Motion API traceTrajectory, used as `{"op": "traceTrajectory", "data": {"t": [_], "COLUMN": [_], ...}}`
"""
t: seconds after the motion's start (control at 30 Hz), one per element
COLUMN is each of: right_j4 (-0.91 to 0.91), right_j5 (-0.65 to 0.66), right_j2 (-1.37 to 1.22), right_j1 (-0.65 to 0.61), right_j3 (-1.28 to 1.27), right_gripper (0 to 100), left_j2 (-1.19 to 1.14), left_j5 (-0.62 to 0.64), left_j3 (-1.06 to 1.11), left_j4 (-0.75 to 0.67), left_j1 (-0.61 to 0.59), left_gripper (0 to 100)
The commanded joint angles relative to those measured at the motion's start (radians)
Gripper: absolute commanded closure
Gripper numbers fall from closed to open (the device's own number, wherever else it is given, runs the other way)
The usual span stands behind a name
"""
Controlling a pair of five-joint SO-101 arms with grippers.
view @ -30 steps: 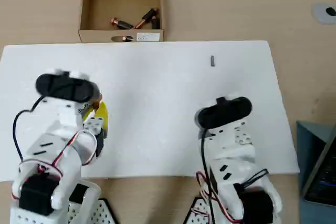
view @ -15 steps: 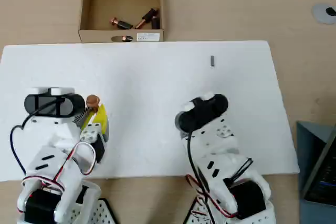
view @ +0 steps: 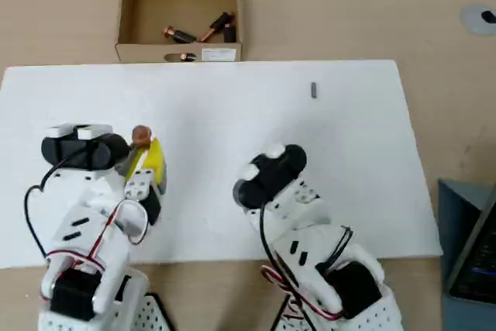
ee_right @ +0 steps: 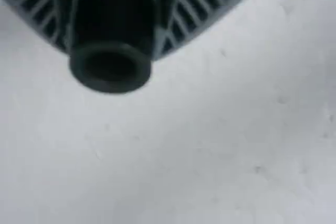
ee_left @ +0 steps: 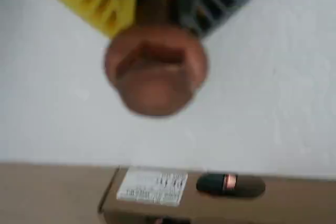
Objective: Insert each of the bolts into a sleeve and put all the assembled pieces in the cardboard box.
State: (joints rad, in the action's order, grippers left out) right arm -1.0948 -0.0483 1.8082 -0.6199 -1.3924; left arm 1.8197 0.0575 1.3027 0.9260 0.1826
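Observation:
My left gripper is shut on a copper bolt, whose round head sticks out past the yellow and dark fingers. From above, that bolt sits at the left of the white mat, beside the yellow finger. My right gripper is shut on a black sleeve, its open end over bare mat. The right arm stands mid-mat, right of the left arm. The cardboard box at the back holds several assembled pieces. One more assembled piece lies against its front wall.
A small grey strip lies alone on the mat's far right part. A laptop corner sits off the mat at the right edge, and a grey disc at the back right. Wooden table surrounds the mat.
The right arm has swung left across the mat toward the left arm, carrying the sleeve. The left gripper with the bolt has shifted slightly, and the bolt head now shows farther forward.

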Motion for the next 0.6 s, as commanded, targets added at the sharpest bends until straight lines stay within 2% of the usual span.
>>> {"op": "traceTrajectory", "data": {"t": [0.0,0.2,0.27,0.47,0.57], "right_j4": [0.051,0.054,0.054,0.137,0.167], "right_j5": [0.008,0.009,0.009,0.009,0.009], "right_j2": [0.11,0.11,0.11,0.11,0.11], "right_j1": [-0.045,-0.074,-0.074,-0.074,-0.076], "right_j3": [-0.01,-0.044,-0.056,-0.096,-0.102], "right_gripper": [98.9,98.9,98.9,98.9,98.9], "left_j2": [0.007,0.007,0.007,0.007,0.007], "left_j5": [0.008,0.02,0.091,0.408,0.465], "left_j3": [0.032,0.077,0.071,0.029,0.003], "left_j4": [-0.123,-0.233,-0.252,-0.255,-0.253], "left_j1": [-0.003,-0.002,0.002,0.008,0.008], "left_gripper": [100,100,100,100,100]}}
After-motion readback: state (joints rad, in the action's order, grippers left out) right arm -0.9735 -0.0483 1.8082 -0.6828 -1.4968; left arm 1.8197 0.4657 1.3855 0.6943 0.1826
